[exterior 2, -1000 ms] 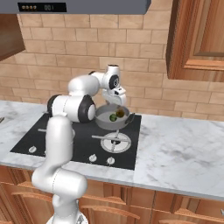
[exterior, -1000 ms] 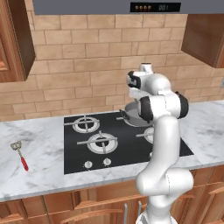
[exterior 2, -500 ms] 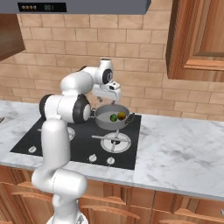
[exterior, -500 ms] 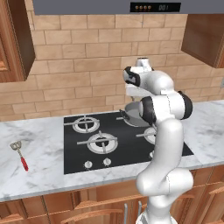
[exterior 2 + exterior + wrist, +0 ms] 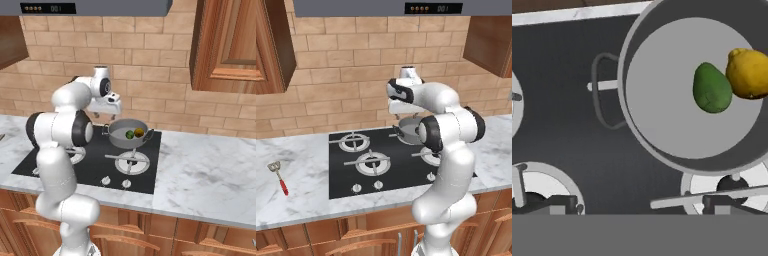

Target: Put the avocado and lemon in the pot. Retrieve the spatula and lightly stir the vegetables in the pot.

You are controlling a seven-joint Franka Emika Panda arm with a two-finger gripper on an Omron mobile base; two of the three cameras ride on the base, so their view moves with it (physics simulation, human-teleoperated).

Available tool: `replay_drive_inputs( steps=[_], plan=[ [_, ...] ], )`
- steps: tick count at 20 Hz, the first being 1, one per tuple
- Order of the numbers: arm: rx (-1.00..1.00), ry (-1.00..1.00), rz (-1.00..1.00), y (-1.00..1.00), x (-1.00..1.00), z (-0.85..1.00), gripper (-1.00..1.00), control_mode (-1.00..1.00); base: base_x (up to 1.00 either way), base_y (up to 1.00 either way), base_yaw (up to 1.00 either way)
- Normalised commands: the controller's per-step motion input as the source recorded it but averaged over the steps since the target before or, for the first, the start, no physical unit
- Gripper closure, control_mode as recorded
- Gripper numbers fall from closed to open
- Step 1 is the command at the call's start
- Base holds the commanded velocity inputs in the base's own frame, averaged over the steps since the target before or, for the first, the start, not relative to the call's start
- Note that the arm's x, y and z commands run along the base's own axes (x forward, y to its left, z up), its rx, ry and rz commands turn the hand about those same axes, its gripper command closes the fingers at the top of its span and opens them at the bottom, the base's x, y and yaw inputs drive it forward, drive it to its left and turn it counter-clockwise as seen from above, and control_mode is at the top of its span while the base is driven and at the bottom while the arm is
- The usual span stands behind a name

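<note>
Grey pot (image 5: pixel 682 95) on hob, lemon (image 5: pixel 749 73) touching green avocado (image 5: pixel 711 88) inside at 3 o'clock, fingers (image 5: pixel 103 116) spread, empty, red-handled spatula (image 5: pixel 278 176) on table.

Bright, even rendered light with soft shadows, no glare, slightly coarse resolution.
</note>
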Motion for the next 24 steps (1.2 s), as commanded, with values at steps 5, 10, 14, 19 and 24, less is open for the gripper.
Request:
replay_drive_inputs(
  steps=[5,10,14,19,24],
  plan=[
    [0.05,-0.15,0.04,0.54,-0.76,0.01,-1.00,-1.00,0.00,0.00,0.00],
    [0.11,-0.02,0.00,0.54,-0.70,0.09,-1.00,-1.00,0.00,0.00,0.00],
    [0.05,0.00,0.00,0.62,-0.58,0.10,-1.00,-1.00,0.00,0.00,0.00],
    [0.00,-0.09,0.00,0.71,-0.56,0.00,-1.00,-1.00,0.00,0.00,0.00],
    [0.00,-0.01,0.00,0.61,-0.40,0.08,-1.00,-1.00,0.00,0.00,0.00]
  ],
)
